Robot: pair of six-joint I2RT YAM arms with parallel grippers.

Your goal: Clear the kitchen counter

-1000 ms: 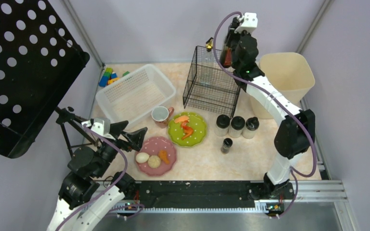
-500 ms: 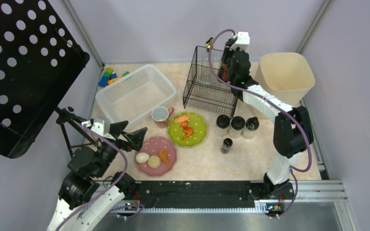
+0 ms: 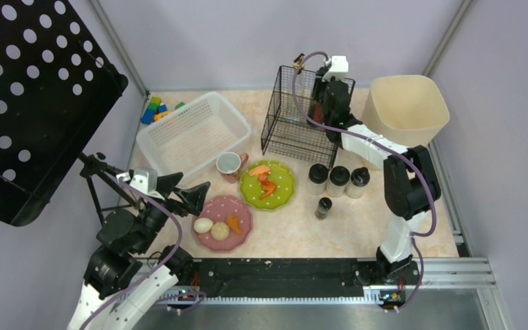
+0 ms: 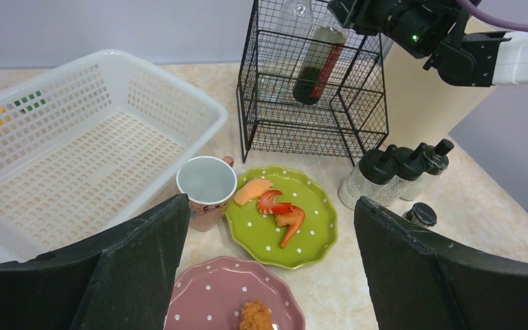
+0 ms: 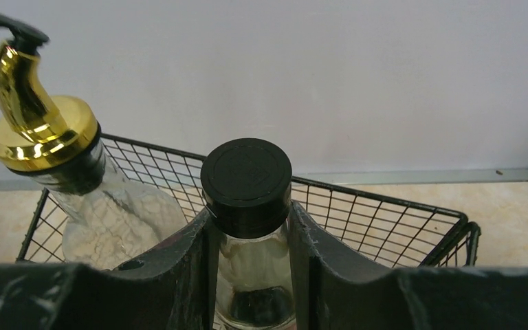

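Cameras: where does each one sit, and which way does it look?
Top: above and behind the arms, looking down on the counter; left arm and right arm show.
Left wrist: low at the near left, facing the far side, over the green plate to the basket; open left fingers show.
Right wrist: above the basket, facing the back wall; right fingers grip a bottle.
Shared: both wrist views show basket and bottle.

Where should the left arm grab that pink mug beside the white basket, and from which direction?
Probably the rim of the pink mug, from straight above: one finger inside, one outside, on the near wall. It stands upright and open, while the white basket and green plate crowd its sides and its handle faces the plate.
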